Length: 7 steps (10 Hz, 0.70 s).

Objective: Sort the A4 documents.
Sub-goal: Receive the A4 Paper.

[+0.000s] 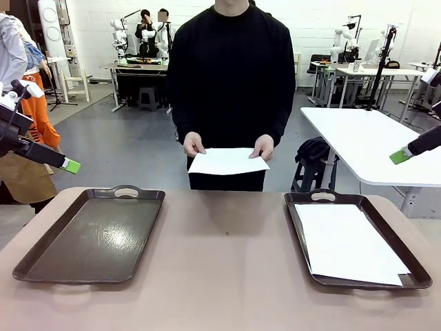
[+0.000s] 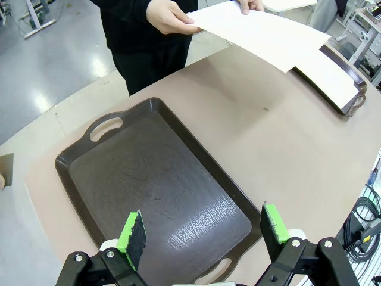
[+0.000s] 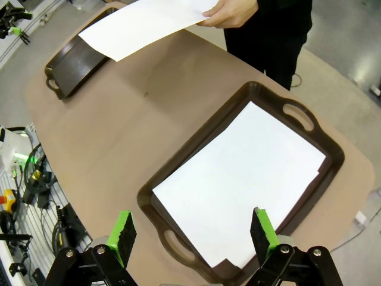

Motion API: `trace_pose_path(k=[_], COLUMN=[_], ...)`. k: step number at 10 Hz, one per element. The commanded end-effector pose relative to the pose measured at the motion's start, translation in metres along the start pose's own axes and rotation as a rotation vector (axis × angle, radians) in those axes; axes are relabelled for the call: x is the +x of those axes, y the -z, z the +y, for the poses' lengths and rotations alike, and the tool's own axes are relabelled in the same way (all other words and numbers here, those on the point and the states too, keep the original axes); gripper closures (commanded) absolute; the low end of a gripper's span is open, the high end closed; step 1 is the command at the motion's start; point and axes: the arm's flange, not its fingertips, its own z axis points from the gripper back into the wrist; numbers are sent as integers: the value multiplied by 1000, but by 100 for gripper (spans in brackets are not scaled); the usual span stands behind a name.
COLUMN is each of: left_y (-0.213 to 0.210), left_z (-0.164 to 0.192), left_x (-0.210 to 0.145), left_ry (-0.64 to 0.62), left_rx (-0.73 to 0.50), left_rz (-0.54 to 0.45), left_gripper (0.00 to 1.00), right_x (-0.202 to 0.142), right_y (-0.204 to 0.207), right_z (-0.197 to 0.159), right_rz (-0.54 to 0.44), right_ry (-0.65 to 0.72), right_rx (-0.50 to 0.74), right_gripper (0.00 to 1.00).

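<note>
A person at the far side holds one white A4 sheet (image 1: 227, 162) (image 2: 262, 33) (image 3: 143, 24) flat in both hands above the table's far edge. More white A4 paper (image 1: 351, 241) (image 3: 238, 179) (image 2: 330, 74) lies in the dark brown right tray (image 1: 298, 234) (image 3: 196, 134). The dark brown left tray (image 1: 89, 238) (image 2: 161, 179) holds nothing. My left gripper (image 1: 71, 165) (image 2: 202, 229) hovers open above the left tray's near end. Over the right tray's near end my right gripper (image 1: 400, 156) (image 3: 193, 229) is open too, with nothing between its fingers.
Both trays rest on a brown table (image 1: 227, 269) with bare surface between them. A white table (image 1: 372, 138) and a black bag on a stool (image 1: 313, 152) stand behind on the right. Cables and gear (image 3: 24, 179) hang beside the table's edge.
</note>
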Motion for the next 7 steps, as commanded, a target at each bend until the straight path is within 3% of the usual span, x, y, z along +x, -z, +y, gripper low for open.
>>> trace_pose_path(k=[1,7], left_y=[1,1], left_z=[2,2], left_x=[-1,-1], left_ry=[-1,-1], left_rx=[-11,-11], left_rz=[-9,-9], left_gripper=[0,0], right_x=[1,1], right_y=[1,1], right_z=[0,0], right_rz=[-2,-2], right_ry=[-3,-3], right_rx=[5,5], right_gripper=[0,0])
